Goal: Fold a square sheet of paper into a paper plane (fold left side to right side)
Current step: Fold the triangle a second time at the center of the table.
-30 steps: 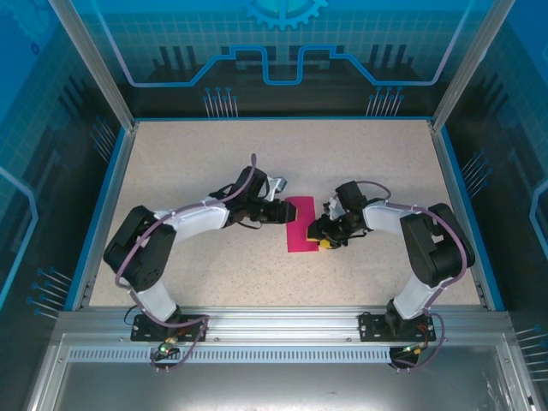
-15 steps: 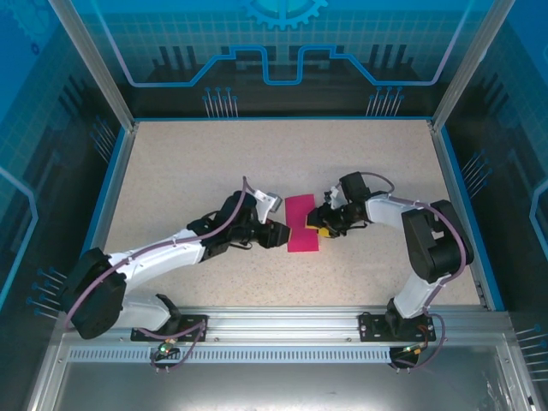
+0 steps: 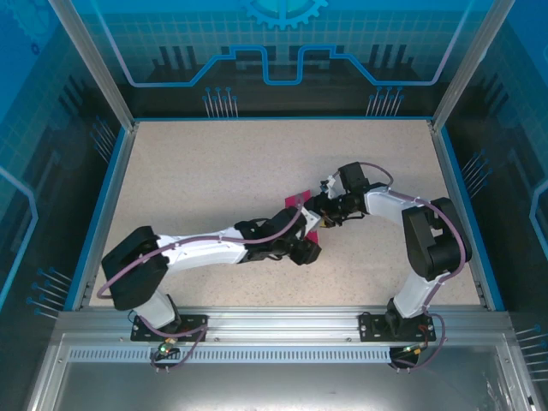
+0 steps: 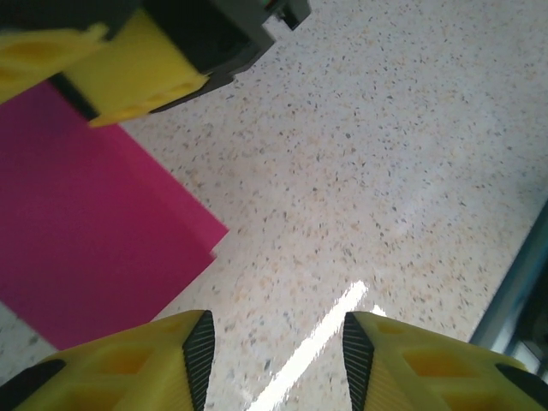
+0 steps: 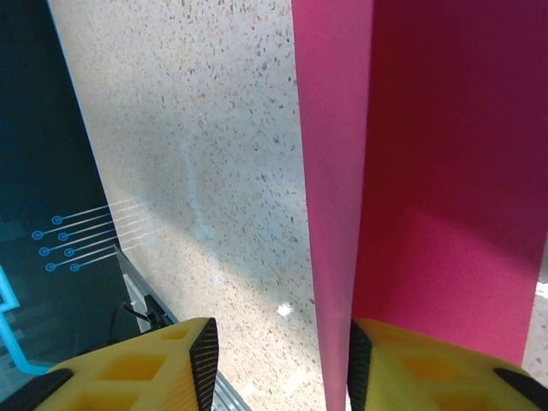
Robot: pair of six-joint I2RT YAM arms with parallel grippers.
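The square sheet of paper lies on the table, doubled over, with two layers showing at one corner. The left gripper and right gripper stand at its edges, jaws parted, clamping nothing. Nose and wing folds are judged outstanding.

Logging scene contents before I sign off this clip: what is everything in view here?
thin magenta-pink paper sheet: one, magenta-pink, mid-table, layers overlapping, between the two tools.
speckled table: one, beige, floor of the enclosure.
patterned enclosure panels: several, blue, at the back and both sides.
metal rail: one, silver, along the near edge under the arm bases.
left arm: one, white and black, stretched towards the centre.
right arm: one, white and black, bent towards the centre.
left tool: one, yellow fingers, open, over bare table beside the paper's corner.
right tool: one, yellow fingers, open, at the paper's edge.
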